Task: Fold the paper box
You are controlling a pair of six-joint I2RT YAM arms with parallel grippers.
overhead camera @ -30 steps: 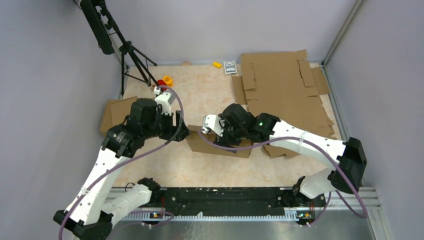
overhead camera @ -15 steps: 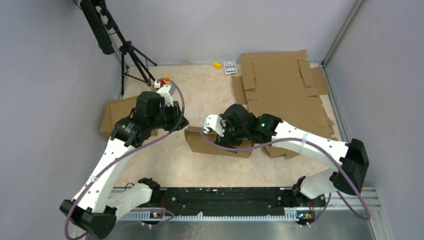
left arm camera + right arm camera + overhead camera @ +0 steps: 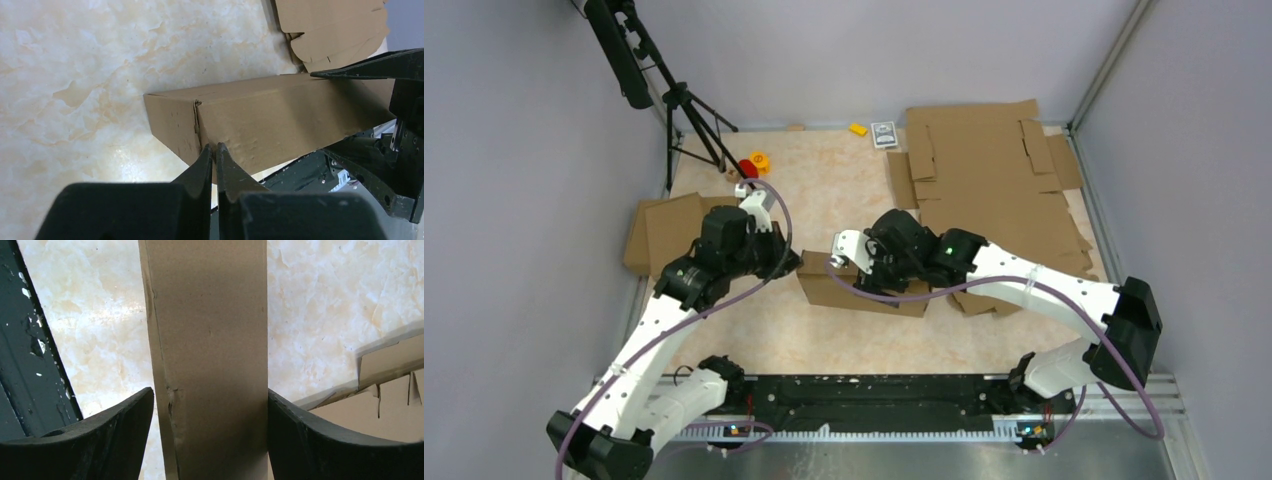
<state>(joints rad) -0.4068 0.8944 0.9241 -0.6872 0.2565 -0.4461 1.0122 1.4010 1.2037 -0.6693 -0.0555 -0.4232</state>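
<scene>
Quickly counted: one paper box [image 3: 864,292], two grippers, one pile of flat slotted cardboard sheets [image 3: 999,190], what looks like two overlapping smaller cardboard pieces [image 3: 664,230], and one tripod [image 3: 689,120]. One red item [image 3: 748,167], one orange item [image 3: 760,159], one yellow item [image 3: 857,129] and one small dark pack [image 3: 884,134] are also seen.

The paper box is set on the marbled table [image 3: 824,190] as a shallow closed-looking carton. The pile lies beyond it and to its right, the smaller pieces to its left. The tripod and the four small items stand well behind it.

The left gripper [image 3: 789,262] is placed at the box's left end. In the left wrist view its jaws are pressed together, and the fingertips [image 3: 205,155] are set against the box wall [image 3: 280,120] just beside the corner seam. Whether a cardboard edge is pinched between them cannot be told.

The right gripper [image 3: 864,270] is set over the box near its middle. In the right wrist view the box [image 3: 210,340] is straddled across its width. One finger [image 3: 125,425] is laid against each long side, but the jaws are held wide without a grip on it.
</scene>
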